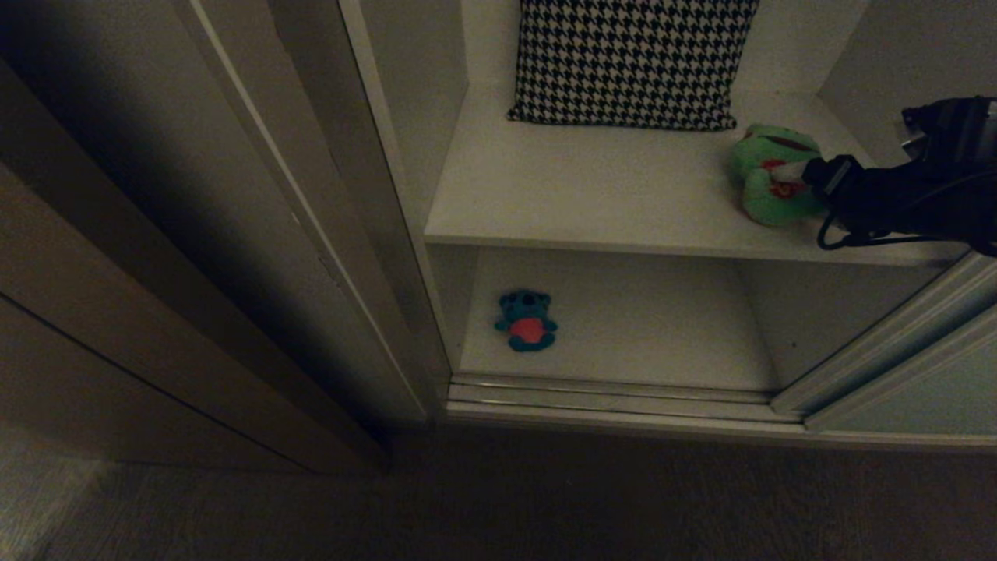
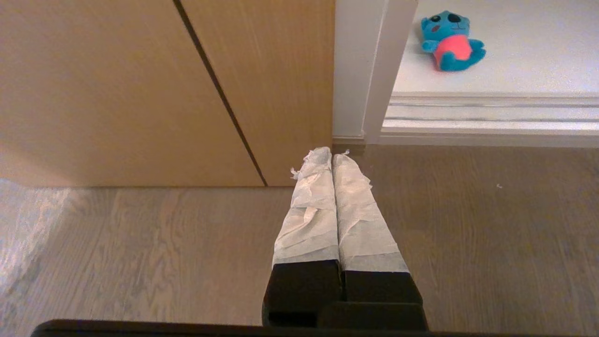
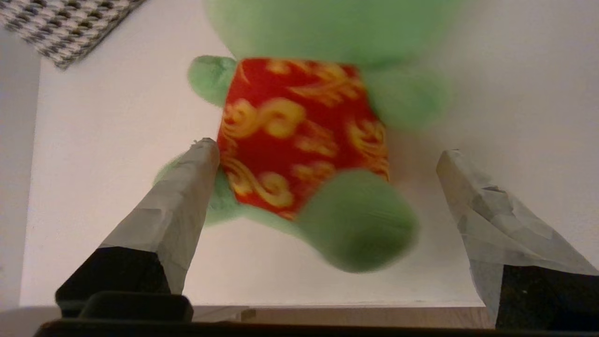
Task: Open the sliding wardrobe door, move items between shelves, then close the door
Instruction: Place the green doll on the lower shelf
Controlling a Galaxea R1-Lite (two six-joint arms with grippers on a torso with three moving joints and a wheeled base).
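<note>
Right fingers (image 3: 182,206) spread wide, straddling the green frog (image 3: 323,140) on the upper shelf (image 1: 592,202); frog sits right between them, ready to pinch.

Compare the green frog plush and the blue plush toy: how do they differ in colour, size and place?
The green frog plush lies on the upper shelf; the blue plush toy lies on the lower shelf. The frog wears a red patch with yellow swirls; the blue toy has a plain red belly. The frog looks larger. The open right end effector straddles the frog; nothing is near the blue toy. Both are small soft toys.
</note>
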